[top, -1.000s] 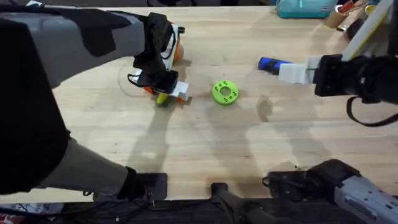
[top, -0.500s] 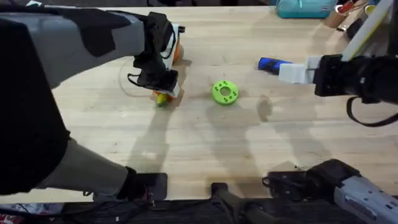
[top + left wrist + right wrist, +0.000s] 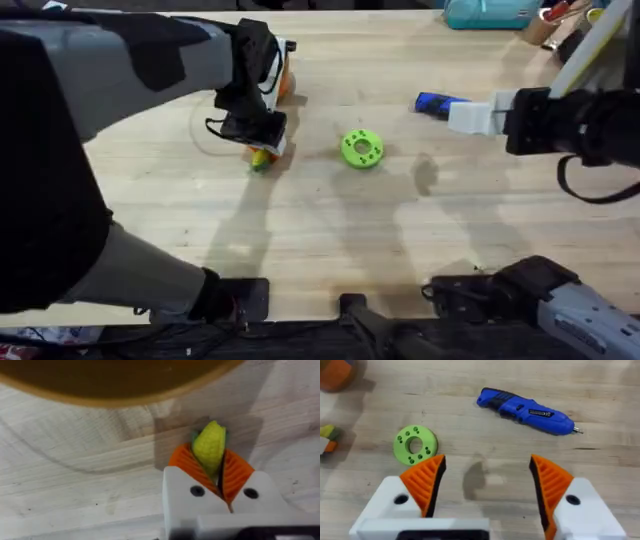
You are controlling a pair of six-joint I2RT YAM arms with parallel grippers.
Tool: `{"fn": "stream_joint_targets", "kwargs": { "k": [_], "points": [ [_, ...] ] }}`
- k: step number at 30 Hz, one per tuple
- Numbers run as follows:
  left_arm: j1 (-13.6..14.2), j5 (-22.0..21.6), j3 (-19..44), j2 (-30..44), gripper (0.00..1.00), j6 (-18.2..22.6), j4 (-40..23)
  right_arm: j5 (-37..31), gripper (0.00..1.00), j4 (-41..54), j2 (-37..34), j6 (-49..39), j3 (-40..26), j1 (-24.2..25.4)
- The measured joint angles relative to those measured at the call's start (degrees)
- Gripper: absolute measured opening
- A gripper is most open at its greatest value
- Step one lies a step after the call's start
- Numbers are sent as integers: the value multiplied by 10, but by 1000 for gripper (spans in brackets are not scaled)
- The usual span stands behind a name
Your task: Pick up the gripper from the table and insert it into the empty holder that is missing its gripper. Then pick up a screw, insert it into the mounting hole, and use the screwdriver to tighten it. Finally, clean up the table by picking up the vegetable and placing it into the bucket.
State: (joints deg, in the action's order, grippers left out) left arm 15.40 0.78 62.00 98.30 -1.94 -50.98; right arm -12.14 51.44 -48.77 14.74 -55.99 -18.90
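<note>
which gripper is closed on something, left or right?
The left gripper: its orange pads pinch the yellow vegetable. The right gripper hangs open, holding nothing.

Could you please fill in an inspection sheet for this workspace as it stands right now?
Surface: light wooden table, mostly bare.
Job's things: small yellow toy vegetable with a green end, clamped between the left gripper's orange pads; round orange bucket, right behind that gripper; fat bright-blue powered screwdriver, lying flat on the table.
Clutter: round green disc with holes, flat near the table's centre.
Grippers: left gripper shut on the vegetable at table level; right gripper open, empty, above bare wood.
Cables: black cable loop at the right arm.
Surroundings: teal container at the far edge.
</note>
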Motion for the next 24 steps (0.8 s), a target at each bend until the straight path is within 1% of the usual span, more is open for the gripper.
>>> {"fn": "stream_joint_targets", "kwargs": {
  "k": [6, 10, 15, 20, 24],
  "points": [
    [0, 0, 8, -9, 33, -11, -2, 0, 995, 0, 0, 0, 0, 0],
    [0, 0, 26, -52, 33, -13, -12, 0, 995, 0, 0, 0, 0, 0],
    [0, -8, 63, -124, 33, -15, -32, 0, 995, 0, 0, 0, 0, 0],
    [-1, -46, 93, -187, 33, -16, -31, 0, 995, 0, 0, 0, 0, 0],
    [-12, -76, 103, -214, 33, -15, 8, 0, 995, 0, 0, 0, 0, 0]
  ]
}}
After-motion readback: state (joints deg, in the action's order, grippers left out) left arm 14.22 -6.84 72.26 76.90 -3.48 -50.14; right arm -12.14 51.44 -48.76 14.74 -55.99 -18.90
